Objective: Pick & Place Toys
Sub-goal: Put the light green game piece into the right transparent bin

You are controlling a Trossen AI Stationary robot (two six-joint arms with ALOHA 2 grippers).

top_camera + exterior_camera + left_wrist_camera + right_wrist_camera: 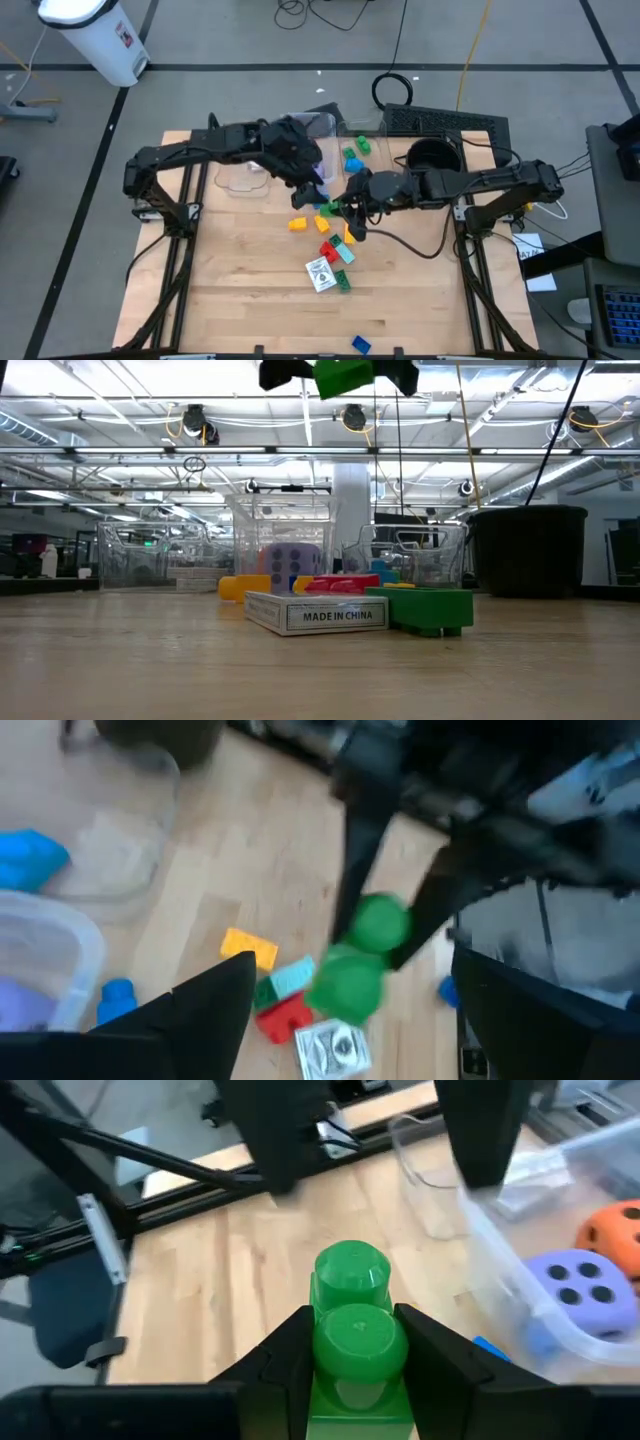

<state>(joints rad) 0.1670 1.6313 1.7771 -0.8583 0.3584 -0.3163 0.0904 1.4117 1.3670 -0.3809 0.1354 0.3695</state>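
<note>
Since the right end effector (355, 1342) is pinching a green brick (352, 1320) above mid-table and the left end effector (340, 1020) is spread, I'd carry it level over a bin (325, 128) before releasing.

Right gripper (358, 1370), raised above the table (240, 300), clamps a green brick (352, 1315); left gripper (350, 1010) hangs opposite it, fingers spread.

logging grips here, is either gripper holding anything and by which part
The right gripper holds a green two-stud plastic brick, fingers clamped on its two opposite sides near one end, studs showing. The left gripper is open and holds nothing.
</note>
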